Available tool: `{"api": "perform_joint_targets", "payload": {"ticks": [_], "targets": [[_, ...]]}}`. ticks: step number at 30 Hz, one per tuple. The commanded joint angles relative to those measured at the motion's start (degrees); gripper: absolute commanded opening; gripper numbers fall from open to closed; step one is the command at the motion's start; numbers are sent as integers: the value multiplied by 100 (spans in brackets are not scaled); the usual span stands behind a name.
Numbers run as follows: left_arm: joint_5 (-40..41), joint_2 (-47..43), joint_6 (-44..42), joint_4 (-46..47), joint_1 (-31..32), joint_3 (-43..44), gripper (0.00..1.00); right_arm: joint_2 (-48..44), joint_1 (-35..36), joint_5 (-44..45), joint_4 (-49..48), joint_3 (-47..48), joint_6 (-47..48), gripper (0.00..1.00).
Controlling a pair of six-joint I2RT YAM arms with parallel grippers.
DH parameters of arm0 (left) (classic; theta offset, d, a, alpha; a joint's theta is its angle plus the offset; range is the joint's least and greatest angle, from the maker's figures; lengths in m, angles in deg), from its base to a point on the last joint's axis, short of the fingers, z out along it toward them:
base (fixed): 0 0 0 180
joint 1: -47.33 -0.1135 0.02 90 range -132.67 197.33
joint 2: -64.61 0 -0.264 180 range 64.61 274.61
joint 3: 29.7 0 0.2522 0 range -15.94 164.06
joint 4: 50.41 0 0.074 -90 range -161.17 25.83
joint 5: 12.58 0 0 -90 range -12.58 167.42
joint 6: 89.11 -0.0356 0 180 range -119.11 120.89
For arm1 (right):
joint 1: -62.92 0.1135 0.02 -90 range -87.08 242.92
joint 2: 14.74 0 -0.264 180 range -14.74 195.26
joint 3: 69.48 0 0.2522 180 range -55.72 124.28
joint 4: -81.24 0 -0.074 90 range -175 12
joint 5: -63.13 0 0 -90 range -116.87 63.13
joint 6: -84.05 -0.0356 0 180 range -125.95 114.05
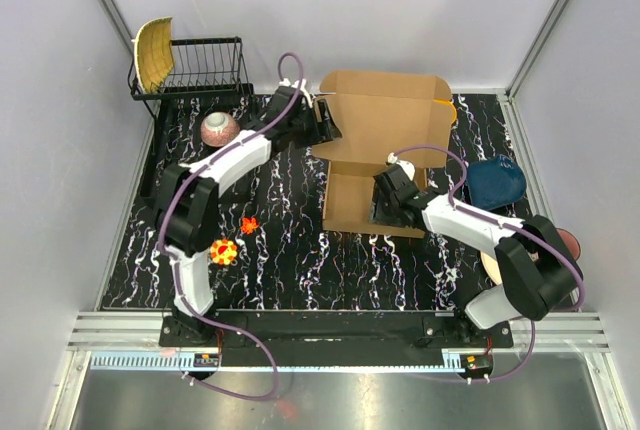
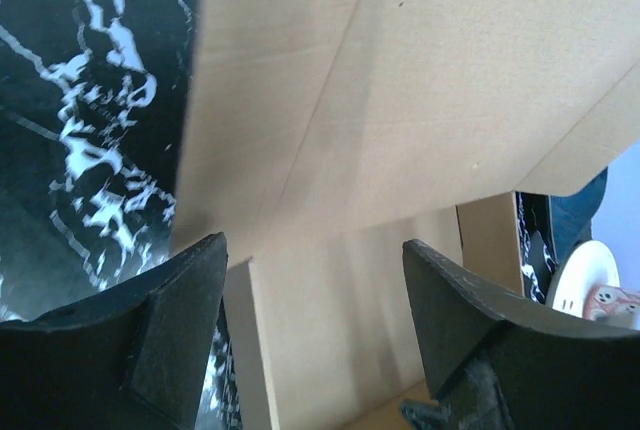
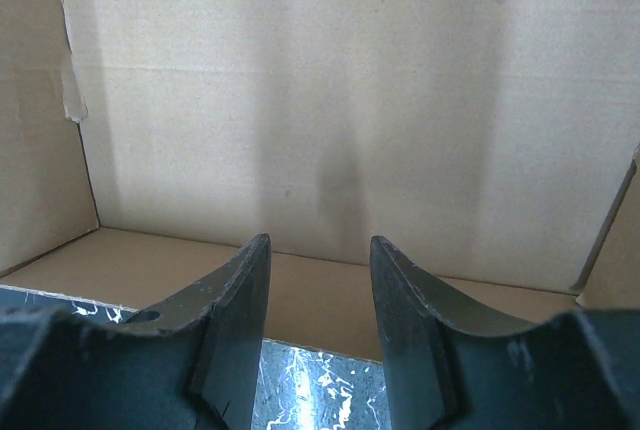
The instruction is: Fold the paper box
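Top external: marbled table, grey walls

Marbled table carries paper box, rack, bowl — and 2 toys.

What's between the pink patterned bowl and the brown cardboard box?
The left gripper, over the black marbled mat, right at the cardboard box edge; the top view shows it.
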Motion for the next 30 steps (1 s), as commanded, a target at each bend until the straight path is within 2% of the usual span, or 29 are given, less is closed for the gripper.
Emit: {"api": "perform_joint_targets", "payload": {"ticks": [1, 4, 7, 8, 12, 15, 17, 20, 24, 30], "targets": [[1, -1413, 68, 772, -138, -674, 74, -142, 64, 356, -140, 61, 114, 51], [273, -2301, -108, 659, -138, -1438, 75, -248, 64, 417, -114, 35, 140, 51], [782, -3416, 58, 667, -95, -2606, 74, -318, 64, 435, -236, -105, 167, 52], [1158, -3933, 68, 545, -51, -3167, 74, -327, 81, 461, -272, -184, 176, 52], [2566, -4815, 164, -377, 230, -4102, 74, -345, 90, 523, -447, -351, 228, 52], [3375, -5247, 541, -1054, 450, -4744, 73, -345, 99, 540, -527, -404, 272, 52], [3891, -5483, 1216, -1518, 459, -5191, 73, -327, 99, 532, -536, -387, 298, 52], [4184, -5712, 1920, -1880, 450, -5597, 74, -327, 99, 523, -571, -369, 334, 53], [4352, -6126, 2729, -1777, 407, -6133, 76, -310, 99, 488, -589, -378, 378, 53], [3975, -6311, 2644, -566, -50, -6836, 75, -345, 99, 417, -685, -492, 360, 53]]}}
